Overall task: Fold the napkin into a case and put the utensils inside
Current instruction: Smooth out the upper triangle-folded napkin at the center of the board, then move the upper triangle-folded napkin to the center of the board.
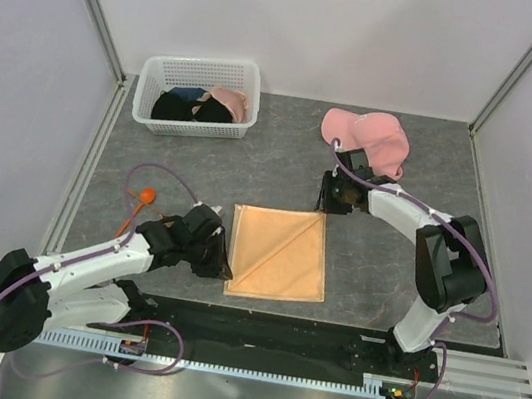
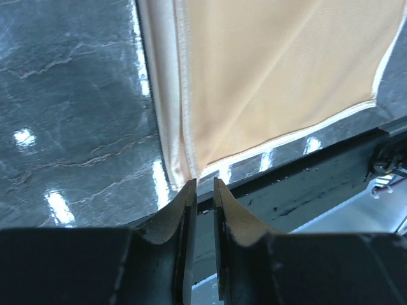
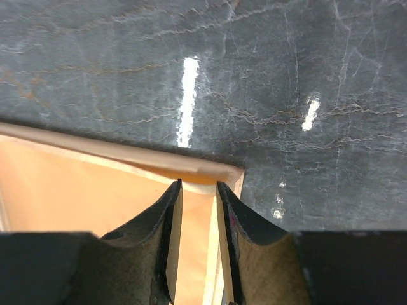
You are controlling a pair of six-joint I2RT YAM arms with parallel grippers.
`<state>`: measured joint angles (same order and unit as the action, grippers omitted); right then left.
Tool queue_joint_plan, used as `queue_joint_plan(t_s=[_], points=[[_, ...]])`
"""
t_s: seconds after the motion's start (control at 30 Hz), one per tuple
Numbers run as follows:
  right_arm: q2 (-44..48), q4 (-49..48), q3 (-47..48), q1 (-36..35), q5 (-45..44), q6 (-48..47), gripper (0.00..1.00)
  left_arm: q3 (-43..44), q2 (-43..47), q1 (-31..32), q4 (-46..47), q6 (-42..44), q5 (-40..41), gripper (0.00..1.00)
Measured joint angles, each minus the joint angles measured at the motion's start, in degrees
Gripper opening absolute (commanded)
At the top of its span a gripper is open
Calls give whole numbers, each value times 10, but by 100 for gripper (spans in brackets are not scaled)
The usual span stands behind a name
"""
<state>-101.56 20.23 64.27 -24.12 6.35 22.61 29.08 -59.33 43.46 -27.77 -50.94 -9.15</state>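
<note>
1. We saw the napkin point(image 1: 278, 254) flat on the grey table point(image 1: 281, 167), centre of the top view, with a diagonal crease across it.
2. Left gripper point(image 2: 203, 185) sat at the napkin's lower-left corner, jaws a narrow slit apart with nothing between them: released.
3. Right gripper point(image 3: 198, 185) sat over the upper-right corner, jaws parted, cloth showing through the gap, not pinched.
4. Utensils point(image 1: 129, 220) and the orange-bowled spoon point(image 1: 147, 195) lay at left, well apart from the napkin.
5. White basket point(image 1: 194, 122) was upper left, pink cap point(image 1: 367, 137) upper right.
</note>
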Motion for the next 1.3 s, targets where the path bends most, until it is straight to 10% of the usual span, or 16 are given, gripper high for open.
queue_joint_plan(t_s=[0.53, 0.93, 1.3], points=[[-3, -61, -51, 0, 54, 27, 36, -55, -56, 0, 74, -5, -33, 22], [-8, -50, -31, 0, 51, 16, 50, -17, 47, -6, -6, -5, 19, 53], [108, 11, -12, -56, 24, 26, 55, 208, -226, -140, -7, 83, 64, 52]])
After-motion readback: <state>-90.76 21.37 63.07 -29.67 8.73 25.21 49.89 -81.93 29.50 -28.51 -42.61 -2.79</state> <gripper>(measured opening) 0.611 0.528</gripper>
